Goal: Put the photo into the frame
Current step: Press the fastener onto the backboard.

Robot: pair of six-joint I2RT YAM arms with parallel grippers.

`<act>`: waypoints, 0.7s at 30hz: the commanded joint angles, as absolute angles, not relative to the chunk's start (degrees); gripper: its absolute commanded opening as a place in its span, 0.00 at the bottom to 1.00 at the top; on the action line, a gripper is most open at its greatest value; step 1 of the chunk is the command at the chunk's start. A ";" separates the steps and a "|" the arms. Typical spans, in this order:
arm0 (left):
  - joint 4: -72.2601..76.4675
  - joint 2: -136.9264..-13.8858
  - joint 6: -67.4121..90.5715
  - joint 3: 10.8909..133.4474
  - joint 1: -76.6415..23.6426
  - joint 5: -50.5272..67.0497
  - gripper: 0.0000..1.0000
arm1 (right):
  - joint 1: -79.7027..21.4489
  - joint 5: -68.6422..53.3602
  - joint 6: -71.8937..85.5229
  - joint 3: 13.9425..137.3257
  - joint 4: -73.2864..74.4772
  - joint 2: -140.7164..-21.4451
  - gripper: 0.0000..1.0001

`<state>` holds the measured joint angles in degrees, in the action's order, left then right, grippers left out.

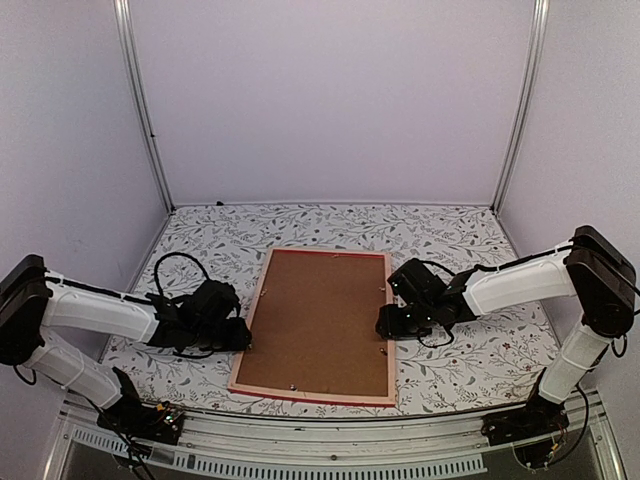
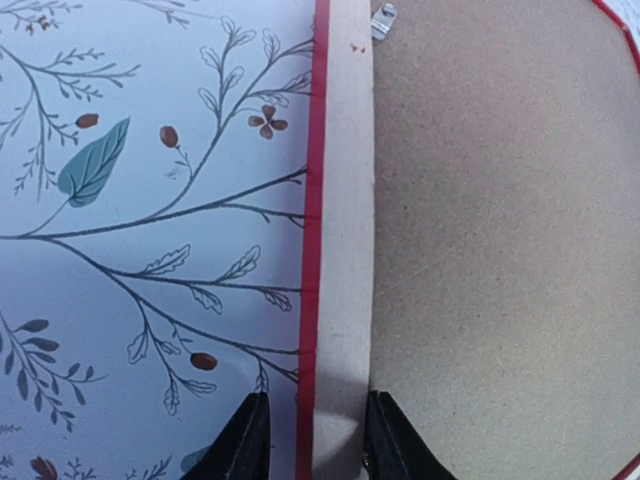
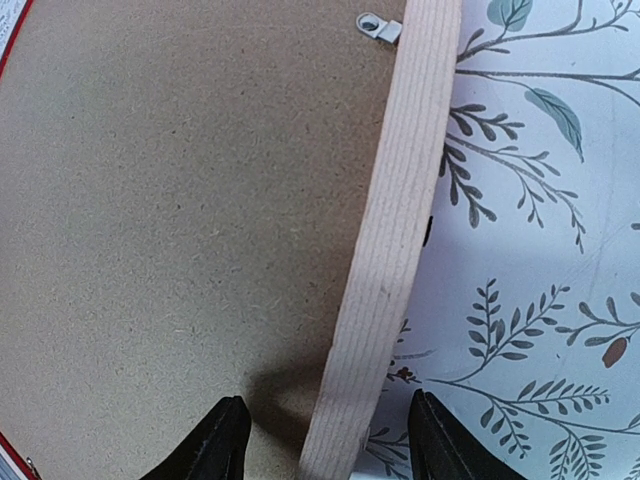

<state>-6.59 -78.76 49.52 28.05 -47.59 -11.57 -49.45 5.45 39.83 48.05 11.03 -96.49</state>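
The frame lies face down in the middle of the table, pale wood back up, with a thin red edge showing. The plain brown backing board fills it. The photo is hidden. My left gripper is open and straddles the left rail, its fingers close on either side. My right gripper is open wide and straddles the right rail, one finger over the board and one over the tablecloth.
The floral tablecloth covers the table around the frame. Small metal turn clips sit at the board's edge by each rail. White walls enclose the back and sides. A black cable loops behind the left arm.
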 commanded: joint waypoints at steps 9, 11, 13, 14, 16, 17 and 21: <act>-15.03 -77.76 44.32 32.57 -47.20 -12.40 0.71 | -49.41 6.54 40.69 48.64 15.09 -96.39 0.57; -15.19 -77.57 43.43 33.36 -47.20 -12.41 0.74 | -49.31 6.40 40.69 48.77 15.46 -96.42 0.56; -15.31 -77.52 42.85 33.90 -47.21 -12.63 0.75 | -49.35 6.02 40.36 48.67 16.05 -96.12 0.59; -15.44 -77.52 42.69 34.08 -47.20 -12.91 0.76 | -49.39 5.31 39.91 48.36 16.01 -95.42 0.61; -15.48 -77.75 42.25 34.48 -47.23 -13.23 0.77 | -49.90 3.40 37.79 47.44 15.37 -93.92 0.65; -15.58 -77.89 42.03 34.70 -47.20 -13.39 0.77 | -50.26 2.89 37.33 47.05 15.42 -93.29 0.66; -15.89 -78.88 41.20 35.62 -47.22 -14.24 0.79 | -51.58 0.78 36.79 45.63 15.99 -90.21 0.72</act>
<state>-14.81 -78.59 43.03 33.87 -47.44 -12.80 -50.22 3.62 38.30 47.13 13.98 -93.91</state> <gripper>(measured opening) 0.785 0.697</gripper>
